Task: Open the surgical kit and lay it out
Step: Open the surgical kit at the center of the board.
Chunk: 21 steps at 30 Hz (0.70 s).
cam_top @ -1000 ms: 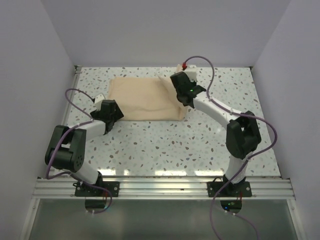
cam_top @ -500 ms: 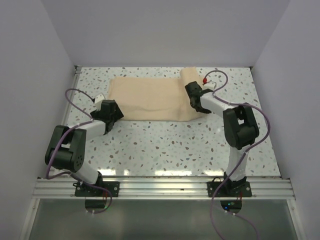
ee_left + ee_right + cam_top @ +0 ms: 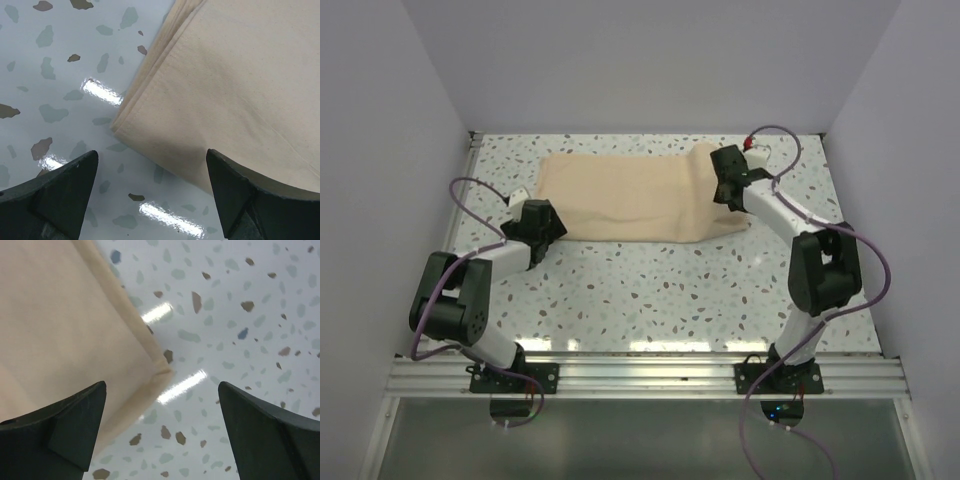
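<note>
Tan cloth (image 3: 630, 198), flat in folded layers across the far half of the speckled table (image 3: 670, 290). Over the table's left side, left gripper (image 3: 151, 165), fingers spread wide around the cloth's near-left corner, gripping nothing. Toward the table's far right, right gripper (image 3: 162, 390), fingers likewise wide apart above another cloth corner, empty.

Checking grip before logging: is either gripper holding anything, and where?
Nothing held: left gripper and right gripper both open, each over a cloth wrap corner.
</note>
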Motion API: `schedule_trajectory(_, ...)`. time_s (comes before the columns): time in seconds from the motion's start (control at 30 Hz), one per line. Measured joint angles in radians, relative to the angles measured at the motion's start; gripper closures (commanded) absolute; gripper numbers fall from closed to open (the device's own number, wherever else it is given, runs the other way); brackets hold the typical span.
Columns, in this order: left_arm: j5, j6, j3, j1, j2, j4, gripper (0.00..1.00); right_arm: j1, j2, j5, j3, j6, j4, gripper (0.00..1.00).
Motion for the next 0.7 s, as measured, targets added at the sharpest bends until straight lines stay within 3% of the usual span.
schedule_trajectory(0.23, -0.004, 0.0, -0.009, -0.001, -0.016, 0.006, 0.08, -0.089, 0.106, -0.28, 0.288, -0.13, 0.09, 0.02)
schedule_trajectory(0.43, -0.035, 0.0, -0.01, -0.024, -0.023, 0.007, 0.09, -0.131, 0.456, -0.408, 0.613, -0.16, 0.103, 0.01)
schedule_trajectory(0.57, -0.071, 0.0, -0.015, -0.064, -0.026, 0.008, 0.09, -0.179, 0.615, -0.465, 0.715, -0.145, 0.074, 0.02)
schedule_trajectory(0.7, -0.109, 0.001, -0.016, -0.098, -0.026, 0.007, 0.09, -0.246, 0.647, -0.484, 0.752, -0.142, 0.066, 0.02)
